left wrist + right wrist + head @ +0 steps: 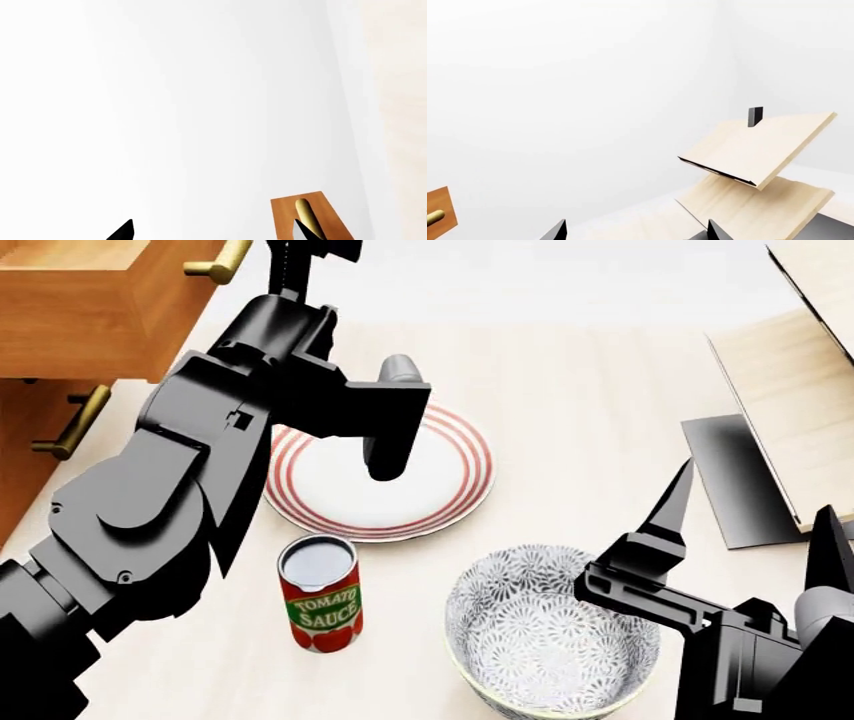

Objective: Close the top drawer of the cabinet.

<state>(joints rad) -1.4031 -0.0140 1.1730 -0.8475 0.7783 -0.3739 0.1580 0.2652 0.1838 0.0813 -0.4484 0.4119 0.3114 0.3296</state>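
Left gripper (213, 231): tips spread, nothing between, one tip overlapping the brass handle (305, 212) of the top drawer (94, 305), pulled out of the cabinet (34, 450). Right gripper (754, 540) spread, empty, above bowl (547, 640).

The only readable text was on the can (322, 594) standing upright on the bench (601, 380): its red label carried "TOMATO SAUCE" in pale letters on a green band, seen in the head view. Neither wrist view showed any lettering.
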